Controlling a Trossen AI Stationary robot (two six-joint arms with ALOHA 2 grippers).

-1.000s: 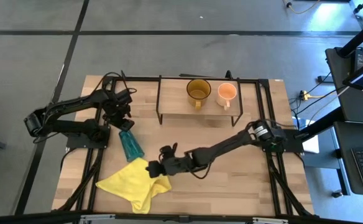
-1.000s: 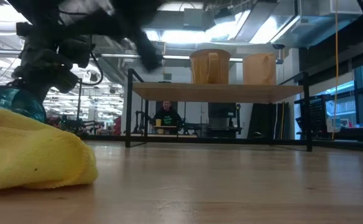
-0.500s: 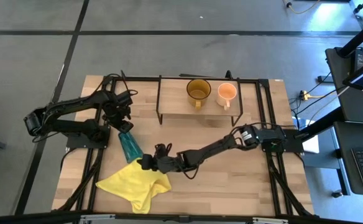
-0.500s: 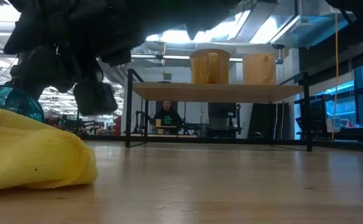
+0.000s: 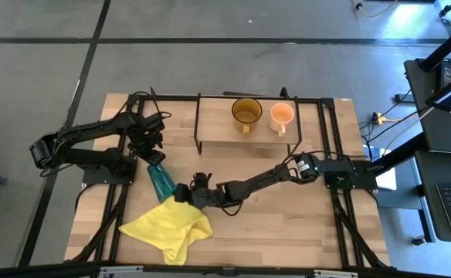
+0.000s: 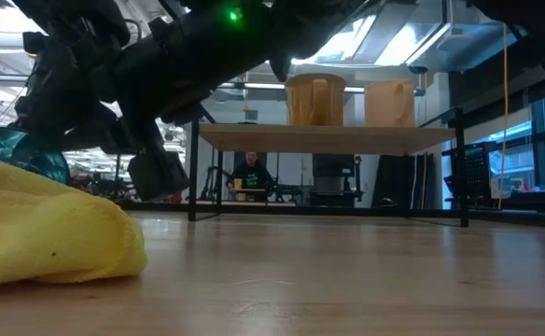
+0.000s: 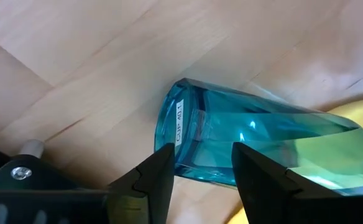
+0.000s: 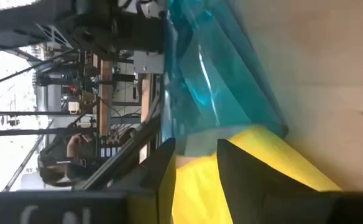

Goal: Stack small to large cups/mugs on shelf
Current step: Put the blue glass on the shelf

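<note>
Within the last second the right gripper [image 5: 181, 193] was carried left across the yellow cloth [image 5: 167, 229] to the mouth of the fallen teal tumbler [image 5: 161, 180], fingers narrowly parted and holding nothing. The left gripper [image 5: 155, 157] was kept at the tumbler's base, fingers apart above it without gripping. A pick-up of the tumbler was judged near, as the amber mug [image 5: 246, 113] and orange mug [image 5: 281, 116] already stood on the shelf [image 5: 218, 131].

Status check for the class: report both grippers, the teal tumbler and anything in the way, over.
Left gripper open over lying teal translucent tumbler. Right gripper open at its mouth end. Crumpled yellow cloth against tumbler. Amber-yellow mug, pale-orange mug on light-wood shelf.

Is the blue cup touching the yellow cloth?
Touching. In the right wrist view the tumbler's open end rests against the yellow cloth; the high view agrees.
</note>
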